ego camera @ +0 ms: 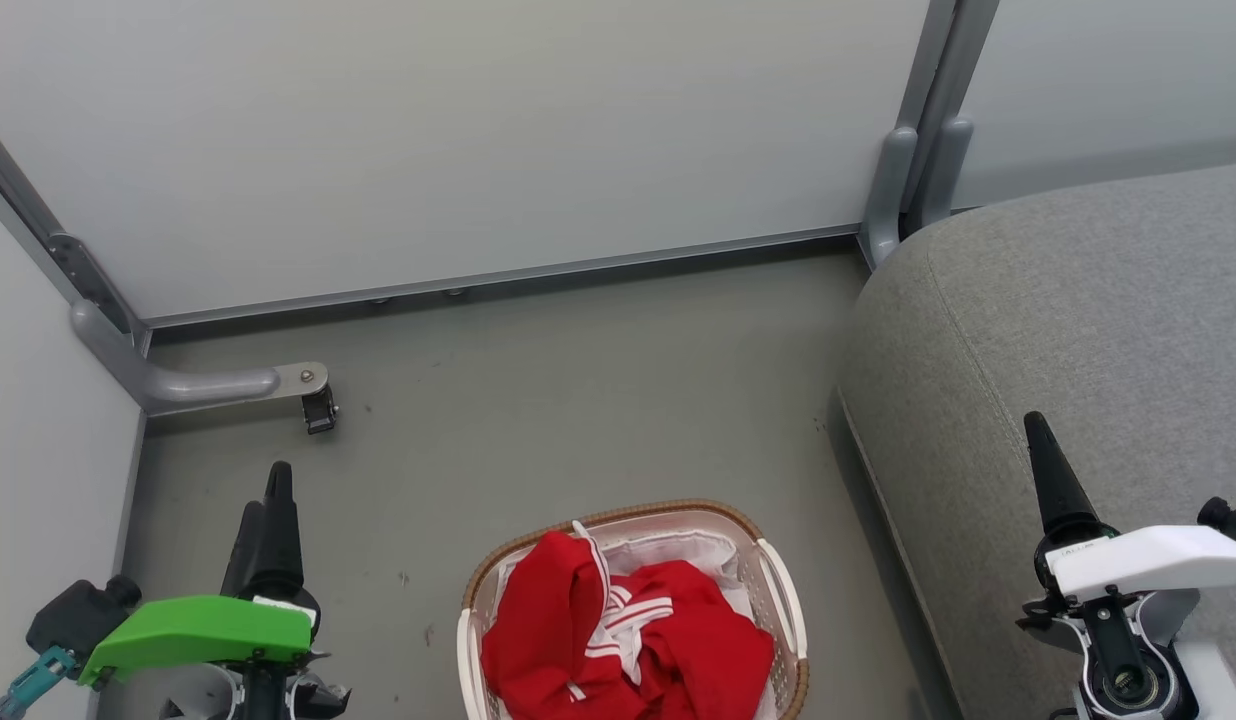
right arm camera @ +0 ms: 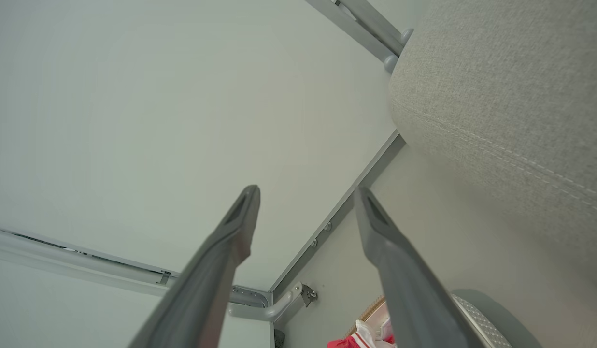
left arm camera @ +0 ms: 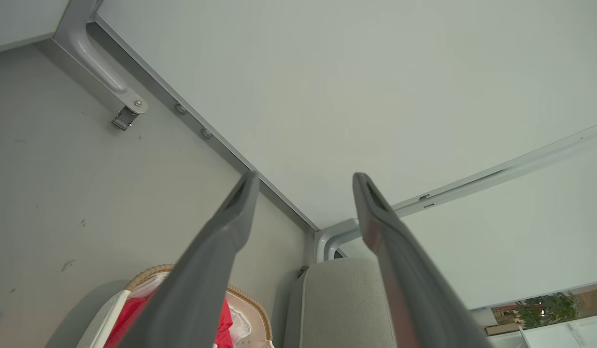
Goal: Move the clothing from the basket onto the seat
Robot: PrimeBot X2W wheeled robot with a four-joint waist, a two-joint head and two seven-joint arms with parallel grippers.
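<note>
The basket (ego camera: 678,508), white with a brown woven rim, stands on the floor at the bottom middle of the head view. The red clothing (ego camera: 628,640) is heaped inside it, white stripes showing, over the white liner (ego camera: 678,550). To its right rises the grey seat (ego camera: 1078,300). My left gripper (ego camera: 266,495) hangs left of the basket; in its wrist view it (left arm camera: 303,176) is open and holds nothing, with the clothing (left arm camera: 132,311) low behind one finger. My right gripper (right arm camera: 305,191) is open and holds nothing, over the seat's (right arm camera: 496,96) front edge; one finger (ego camera: 1053,480) points up.
Pale partition panels close off the back and left. A grey metal foot with a small caster (ego camera: 318,408) juts onto the floor at the left, and a second upright foot (ego camera: 893,190) stands at the seat's far corner. Bare grey floor (ego camera: 578,400) lies beyond the basket.
</note>
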